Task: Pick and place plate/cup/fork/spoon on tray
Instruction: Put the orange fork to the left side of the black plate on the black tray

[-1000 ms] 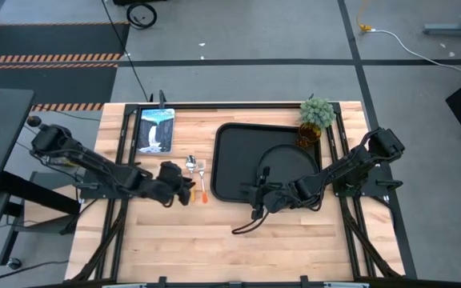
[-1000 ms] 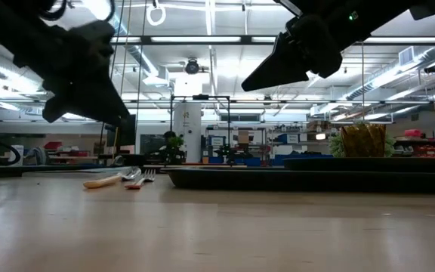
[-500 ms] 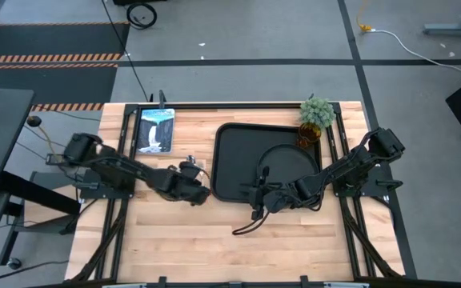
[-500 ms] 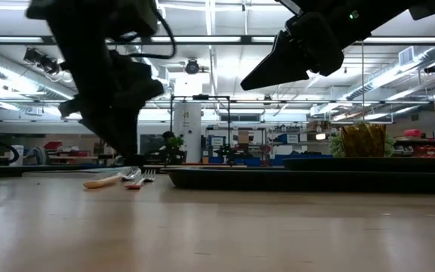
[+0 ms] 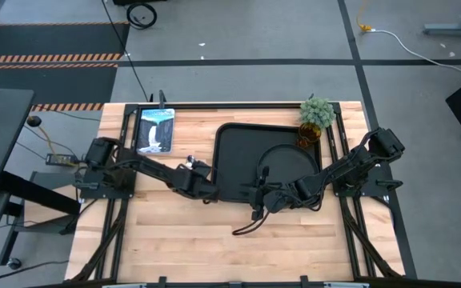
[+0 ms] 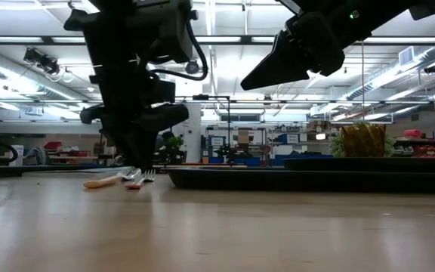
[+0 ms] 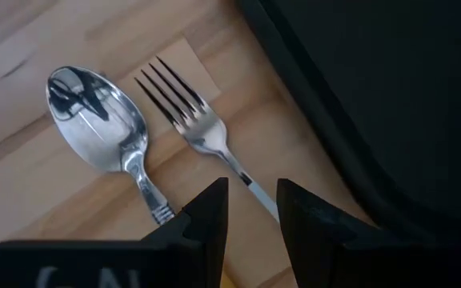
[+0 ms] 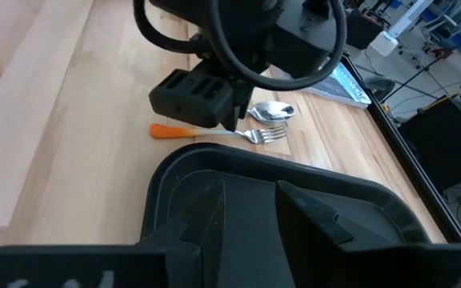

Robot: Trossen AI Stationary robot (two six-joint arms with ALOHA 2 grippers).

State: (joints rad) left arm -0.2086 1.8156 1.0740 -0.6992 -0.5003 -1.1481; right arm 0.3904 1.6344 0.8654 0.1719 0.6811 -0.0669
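Note:
The fork (image 7: 189, 122) and the spoon (image 7: 96, 114) lie side by side on the wood, just left of the black tray (image 5: 234, 160). The fork's orange handle (image 8: 169, 130) points toward the near edge. My left gripper (image 7: 252, 202) is low over them and open, with a finger on either side of the fork's neck (image 7: 245, 179). I cannot tell whether it touches the fork. The round plate (image 5: 288, 164) lies on the tray. My right gripper (image 5: 260, 197) hovers over the tray's near rim, open by a narrow gap and empty. The amber cup (image 5: 309, 135) stands by the tray's far right corner.
A small potted plant (image 5: 317, 111) stands at the far right, beside the cup. A picture book (image 5: 156, 130) lies at the far left. A dark cable (image 5: 246, 225) loops onto the wood below my right gripper. Bare wood runs along the near edge.
My left gripper has moved toward the table's right edge and come down over the fork and spoon, ending with its fingers astride the fork's neck. The fork and spoon have stayed where they were.

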